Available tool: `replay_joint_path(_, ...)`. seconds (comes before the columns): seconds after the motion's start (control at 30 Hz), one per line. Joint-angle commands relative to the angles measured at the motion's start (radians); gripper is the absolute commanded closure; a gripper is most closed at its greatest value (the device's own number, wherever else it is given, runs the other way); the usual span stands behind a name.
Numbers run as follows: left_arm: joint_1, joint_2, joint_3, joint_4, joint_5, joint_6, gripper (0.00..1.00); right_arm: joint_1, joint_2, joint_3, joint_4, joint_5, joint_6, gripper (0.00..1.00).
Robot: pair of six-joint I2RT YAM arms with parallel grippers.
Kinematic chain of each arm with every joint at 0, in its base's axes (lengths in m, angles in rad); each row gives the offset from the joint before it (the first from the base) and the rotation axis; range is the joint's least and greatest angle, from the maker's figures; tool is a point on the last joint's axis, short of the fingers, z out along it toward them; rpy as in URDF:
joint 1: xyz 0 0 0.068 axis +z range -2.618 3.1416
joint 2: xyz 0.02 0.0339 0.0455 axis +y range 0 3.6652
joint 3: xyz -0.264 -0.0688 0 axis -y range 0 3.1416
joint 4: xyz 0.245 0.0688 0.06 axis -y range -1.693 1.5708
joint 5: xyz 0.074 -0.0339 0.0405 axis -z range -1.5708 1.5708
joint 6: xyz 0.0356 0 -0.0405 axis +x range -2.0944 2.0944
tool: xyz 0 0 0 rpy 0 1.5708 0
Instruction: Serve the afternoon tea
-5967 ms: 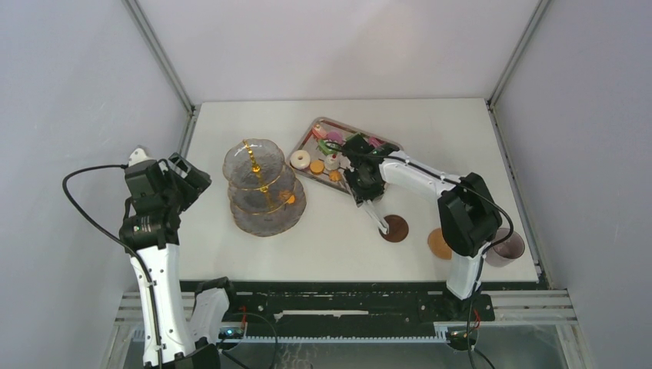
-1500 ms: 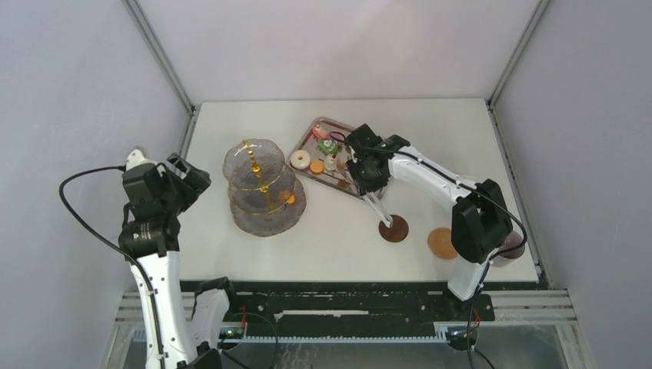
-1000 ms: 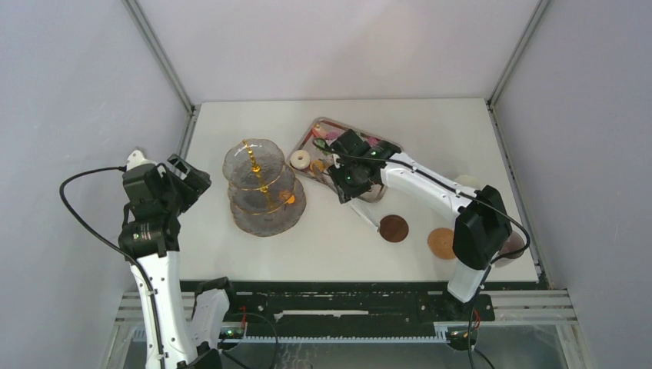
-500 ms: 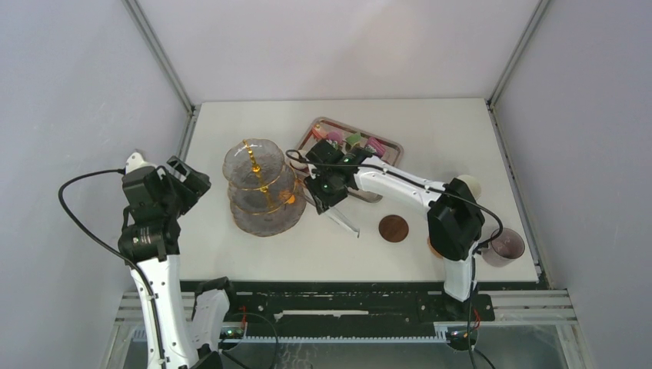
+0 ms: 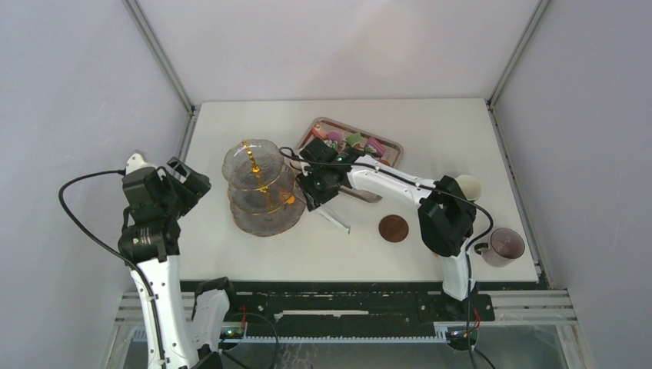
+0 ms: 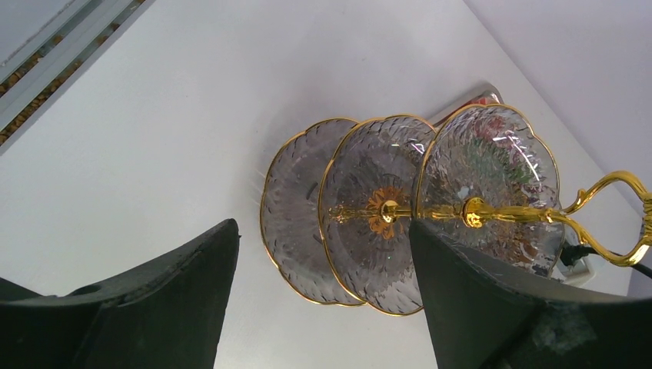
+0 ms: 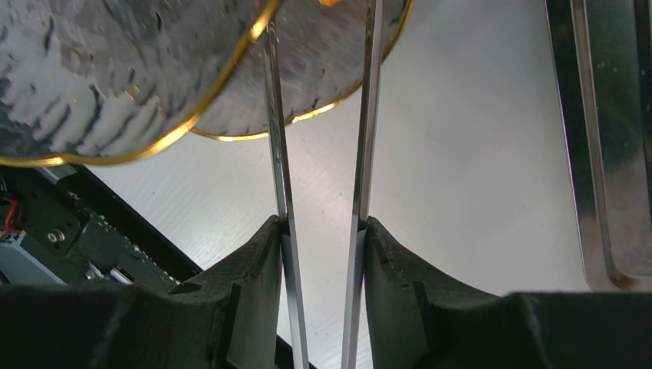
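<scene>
The right hand (image 7: 321, 231) is part-closed on the tongs (image 7: 363, 138), pads pinching both blades w/ a gap left btwn them. It hangs just beside the right rim of the glass stand (image 5: 261, 188), which sits left of centre on the bench (image 5: 430, 123). The blade tips reach in over the bottom tier. A speck of orange shows btwn them at the very top of the wrist view, prob a cookie, can't say for sure. One orange cookie (image 5: 290, 198) lies on that tier already. The left hand (image 5: 184, 181) hangs wide open w/ nothing in it, by the left edge, apart from the stand.

Risks, as I judge them:
- The blades cross right by the gold rims of the tiers, so a lift or twist could knock the glass and rock the whole stand. Nothing's steadying it.
- Letting go too near the rim = cookie rolls off onto the bench.
- The tongs could slip in the pads, since it's smooth steel.

The cakes (image 5: 354, 140) wait on the tray (image 5: 388, 147) near the far edge. The coaster (image 5: 394, 228) is bare and the cups (image 5: 467, 187) stand off it toward the right edge, so plenty left to do.
</scene>
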State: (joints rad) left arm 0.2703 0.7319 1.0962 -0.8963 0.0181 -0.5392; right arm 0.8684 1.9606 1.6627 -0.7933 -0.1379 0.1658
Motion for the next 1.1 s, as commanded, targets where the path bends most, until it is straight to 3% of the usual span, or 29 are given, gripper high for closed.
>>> replay_joint_path(0.0, -0.002, -0.014, 0.033, 0.001, -0.013, 0.028, 0.14, 0.009, 0.042, 0.093, 0.096, -0.045, 0.026, 0.70)
replay_joint_path(0.17, -0.001, -0.020, 0.029, -0.004, -0.018, 0.028, 0.14, 0.011, 0.092, 0.140, 0.137, -0.056, 0.024, 0.67)
replay_joint_path(0.37, -0.001, -0.021, 0.029, -0.005, -0.017, 0.027, 0.14, 0.015, 0.109, 0.165, 0.111, -0.050, 0.020, 0.49)
replay_joint_path(0.6, -0.001, -0.018, 0.030, -0.003, -0.014, 0.025, 0.14, 0.018, 0.102, 0.160, 0.104, -0.035, 0.018, 0.45)
replay_joint_path(0.77, -0.002, -0.022, 0.027, -0.005, -0.014, 0.025, 0.14, 0.017, 0.060, 0.111, 0.114, -0.008, 0.025, 0.48)
replay_joint_path(1.07, -0.002, -0.034, 0.011, -0.006, -0.012, 0.021, 0.14, -0.012, -0.136, -0.081, 0.174, 0.057, 0.032, 0.74)
